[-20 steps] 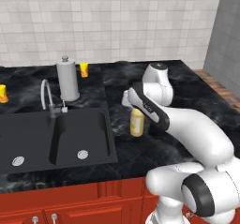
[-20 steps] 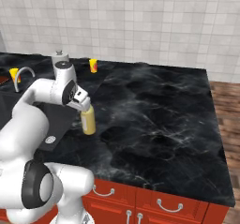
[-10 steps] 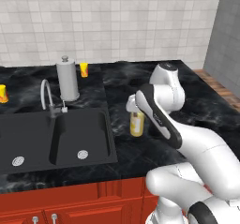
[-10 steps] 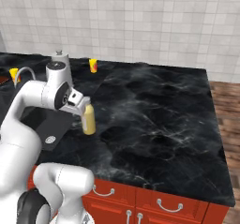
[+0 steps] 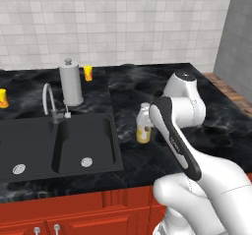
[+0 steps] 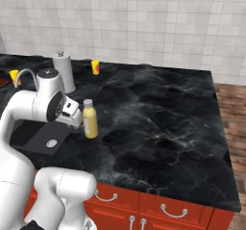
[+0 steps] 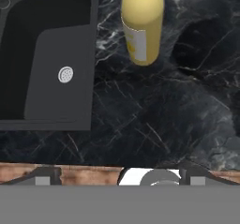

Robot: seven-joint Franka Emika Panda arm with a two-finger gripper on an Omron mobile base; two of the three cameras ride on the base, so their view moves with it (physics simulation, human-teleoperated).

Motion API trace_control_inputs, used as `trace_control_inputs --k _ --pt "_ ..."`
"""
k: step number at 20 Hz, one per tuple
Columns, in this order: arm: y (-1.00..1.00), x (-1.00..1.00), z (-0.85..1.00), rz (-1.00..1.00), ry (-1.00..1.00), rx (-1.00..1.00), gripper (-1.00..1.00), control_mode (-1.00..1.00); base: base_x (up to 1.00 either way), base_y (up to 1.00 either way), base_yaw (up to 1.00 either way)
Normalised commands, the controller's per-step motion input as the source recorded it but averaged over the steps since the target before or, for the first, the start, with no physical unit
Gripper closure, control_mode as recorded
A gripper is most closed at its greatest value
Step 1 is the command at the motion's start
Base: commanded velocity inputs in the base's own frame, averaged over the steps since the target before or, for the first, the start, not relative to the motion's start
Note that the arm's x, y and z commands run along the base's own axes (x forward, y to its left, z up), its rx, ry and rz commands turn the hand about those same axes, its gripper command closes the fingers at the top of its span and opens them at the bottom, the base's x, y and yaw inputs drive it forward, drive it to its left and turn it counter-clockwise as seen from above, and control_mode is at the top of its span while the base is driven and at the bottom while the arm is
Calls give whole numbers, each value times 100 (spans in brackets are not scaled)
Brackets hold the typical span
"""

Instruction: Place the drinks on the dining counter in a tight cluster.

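Note:
A yellow bottle (image 5: 143,127) (image 6: 90,120) (image 7: 142,24) with a grey cap stands upright on the black marble dining counter (image 5: 129,84) (image 6: 163,108) (image 7: 140,115), just right of the sink. My gripper (image 6: 72,114) (image 7: 119,175) is drawn back from it on the counter's front side, apart from the bottle. Its two fingertips (image 7: 43,175) stand wide apart at the bottom of the hand view, open with nothing between them. In the left base view my forearm crosses right beside the bottle.
The inset black sink (image 5: 54,145) (image 7: 42,54) and its faucet (image 5: 49,101) lie left of the bottle. A grey paper towel cylinder (image 5: 71,83) (image 6: 64,71) and small orange-yellow cups (image 5: 88,73) (image 5: 2,98) (image 6: 95,67) stand toward the tiled wall. Red cabinet fronts (image 6: 144,210) run below.
The open hand has pulled back from the yellow bottle's top toward the counter front. The bottle stays upright in the same spot.

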Motion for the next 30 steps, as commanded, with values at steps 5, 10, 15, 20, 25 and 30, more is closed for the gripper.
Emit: trace_control_inputs --k 5,10,15,20,25,30 --pt "1 -1 0 0 0 0 -100 -100 0 0 0" --pt "0 0 0 0 0 0 -100 100 -31 0 0" --pt "0 0 0 0 0 0 -100 100 -69 0 0" --pt "0 0 0 0 0 0 -100 100 -29 10 -41" --pt "0 0 0 0 0 0 -100 100 2 20 -83" --pt "0 0 0 0 0 0 -100 100 0 16 -87"
